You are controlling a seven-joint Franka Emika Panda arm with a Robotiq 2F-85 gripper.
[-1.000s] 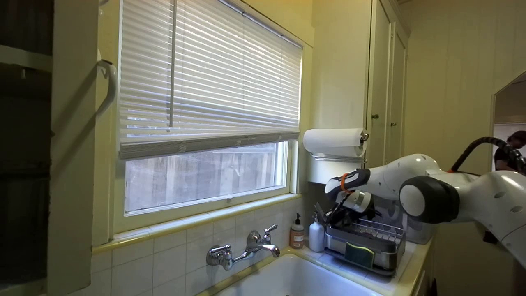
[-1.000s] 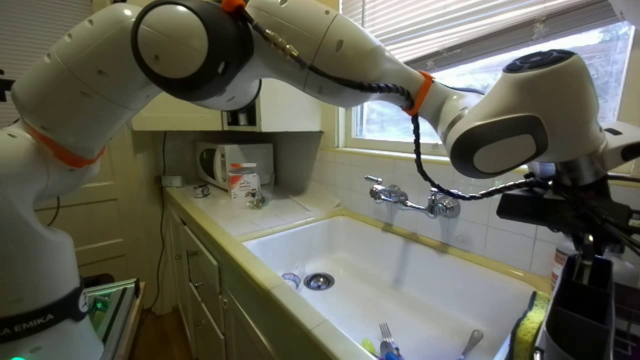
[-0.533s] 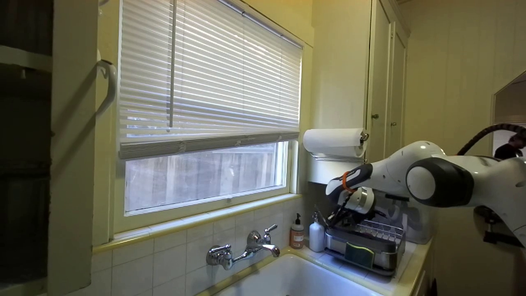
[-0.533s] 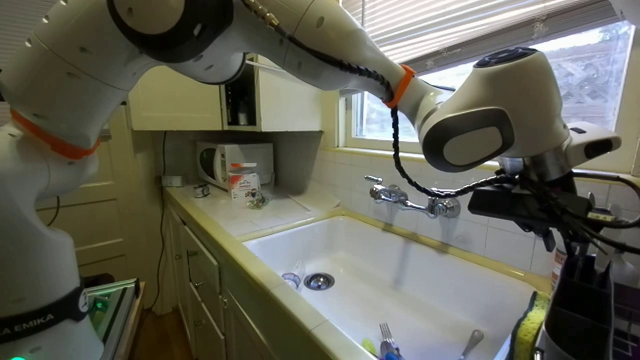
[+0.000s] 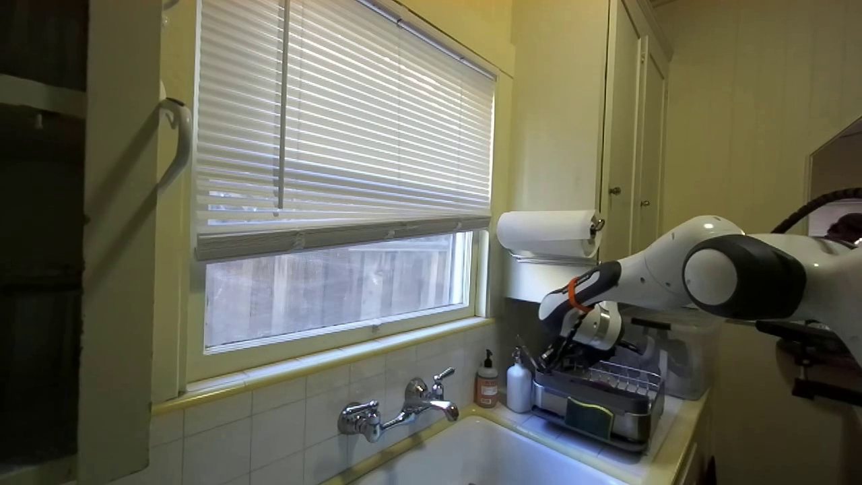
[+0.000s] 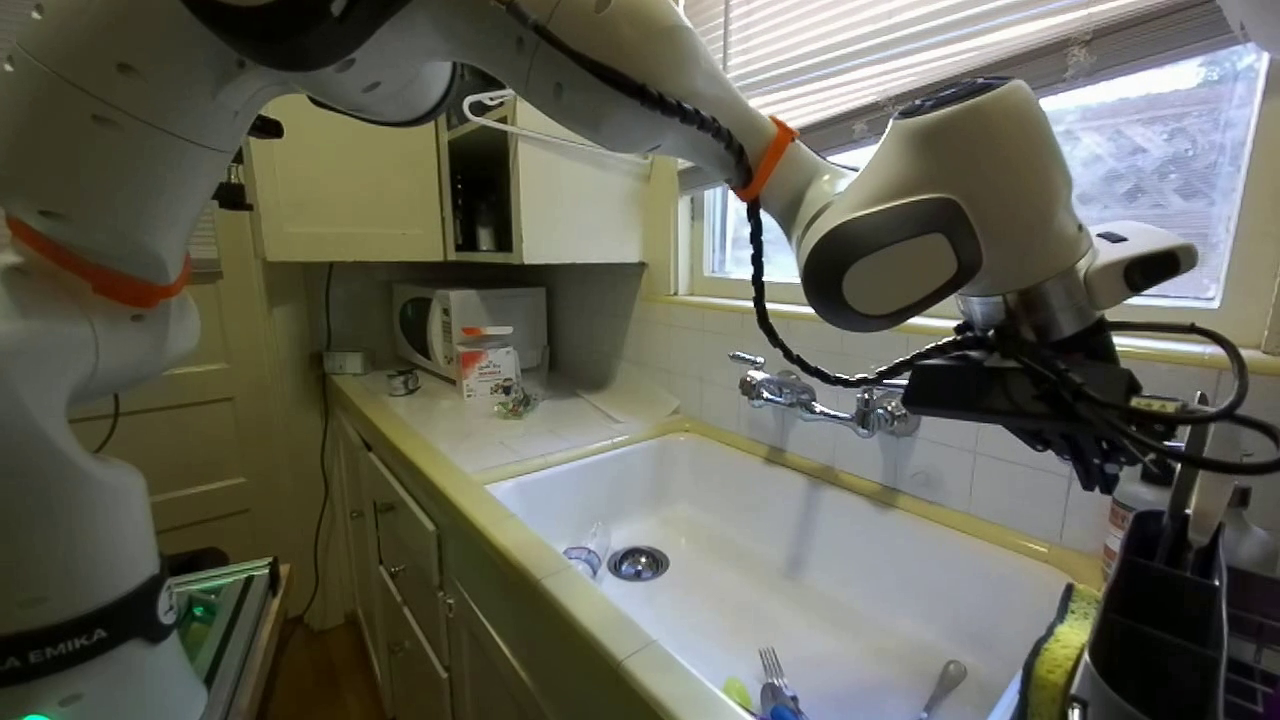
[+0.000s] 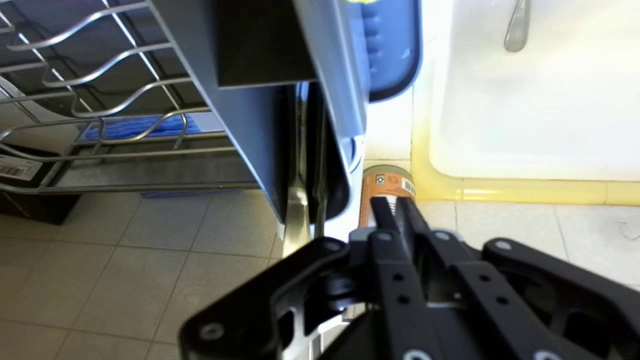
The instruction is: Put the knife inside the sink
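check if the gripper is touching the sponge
Apart. In an exterior view, the gripper hangs above the sponge, with wall tile showing between them.

cream-white sink [image 6: 850,570], yellow tile edging [image 6: 590,612], white wall tiles [image 6: 1015,500] with grey grout lines, silver tap [image 6: 775,388], black gripper [image 7: 395,205], white arm [image 6: 640,60] ringed with orange bands [image 6: 768,160], white blind [image 5: 377,135] in horizontal stripes, yellow sponge [image 6: 1065,645] with dark green face [image 5: 589,420], orange-labelled bottle [image 5: 487,389], white paper roll [image 5: 545,234]
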